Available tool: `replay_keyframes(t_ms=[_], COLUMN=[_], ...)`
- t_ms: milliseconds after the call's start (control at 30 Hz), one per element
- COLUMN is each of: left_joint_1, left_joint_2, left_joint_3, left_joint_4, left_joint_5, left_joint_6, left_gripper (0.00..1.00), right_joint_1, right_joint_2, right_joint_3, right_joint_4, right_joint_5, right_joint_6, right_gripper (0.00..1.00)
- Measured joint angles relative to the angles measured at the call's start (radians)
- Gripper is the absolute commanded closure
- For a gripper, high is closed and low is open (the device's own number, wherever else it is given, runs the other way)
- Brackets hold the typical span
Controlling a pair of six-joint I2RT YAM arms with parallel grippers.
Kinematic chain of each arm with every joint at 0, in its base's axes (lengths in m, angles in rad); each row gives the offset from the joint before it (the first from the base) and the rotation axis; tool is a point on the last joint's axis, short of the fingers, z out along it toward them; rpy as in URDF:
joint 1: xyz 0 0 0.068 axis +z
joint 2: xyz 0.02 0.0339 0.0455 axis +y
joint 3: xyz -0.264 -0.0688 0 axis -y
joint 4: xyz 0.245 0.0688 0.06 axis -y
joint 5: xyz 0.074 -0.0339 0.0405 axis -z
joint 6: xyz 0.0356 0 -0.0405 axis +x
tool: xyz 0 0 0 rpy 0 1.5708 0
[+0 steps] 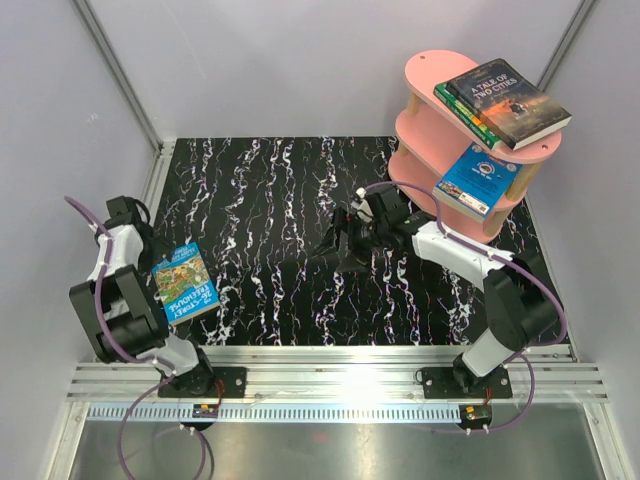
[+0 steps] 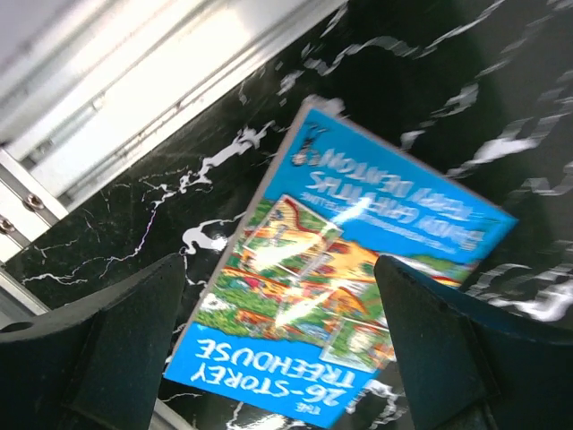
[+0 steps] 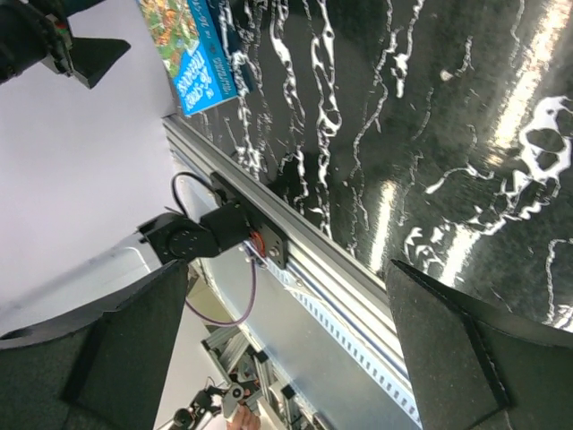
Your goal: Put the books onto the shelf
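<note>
While the left claw (image 2: 279,264) hung over the near-left part of the black, white-veined marble tabletop (image 1: 270,200), its 2 dark fingers stood wide apart and gripped nothing. Between them, in the left wrist view, lay the bright blue paperback with the cartoon "26-Storey Treehouse" cover (image 2: 336,269). It lay flat on the tabletop, cover up, close to the silver aluminium rail (image 1: 340,375) along the near edge. The fingers were not touching the book.

The right claw (image 1: 338,245) was near the middle of the tabletop, well apart from that book. Its jaws were also spread wide and empty, with only marble and the rail seen between them from the right wrist.

At the far-right corner stood the small pink shelf with rounded tiers and light wooden posts (image 1: 425,70). On its top tier the dark grey "A Tale of Two Cities" paperback (image 1: 510,100) lay on top of a green-spined book (image 1: 462,108). On a lower tier lay 1 more bright blue paperback (image 1: 478,178), tilted and overhanging the rim.
</note>
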Motion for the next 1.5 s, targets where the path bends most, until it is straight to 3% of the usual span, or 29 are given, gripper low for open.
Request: replay_keyframes(t_ms=[200,367,467,700,1033,1333,1500], left_joint_1=[0.034,0.037,0.025,-0.044,-0.295,-0.611,-0.682], left_joint_2=[0.075,0.103,0.103,0.105,0.137,0.169,0.144], left_joint_3=[-0.036,-0.050,-0.068,-0.079,-0.063,-0.039,-0.051], left_joint_4=[0.011,0.052,0.082,0.133,0.168,0.151,0.080], left_joint_5=[0.005,0.018,0.041,0.078,0.104,0.215,0.240], left_joint_6=[0.013,0.011,0.005,0.002,-0.080,-0.166,-0.181], left_gripper=[0.11,0.19,0.29,0.30,0.30,0.30,0.23], right_joint_1=[0.000,0.000,0.000,-0.002,-0.028,-0.037,-0.037], right_joint_2=[-0.017,-0.054,-0.072,-0.074,-0.031,0.174,0.253], right_joint_3=[0.019,0.018,0.017,0.017,0.017,0.009,-0.033], right_joint_4=[-0.117,-0.169,-0.189,-0.225,-0.159,0.135,0.331], right_joint_5=[0.027,0.047,0.053,0.071,0.053,-0.017,-0.034], right_joint_6=[-0.054,-0.069,-0.075,-0.098,-0.094,0.019,0.115], right_gripper=[0.02,0.02,0.02,0.02,0.00,0.01,0.01])
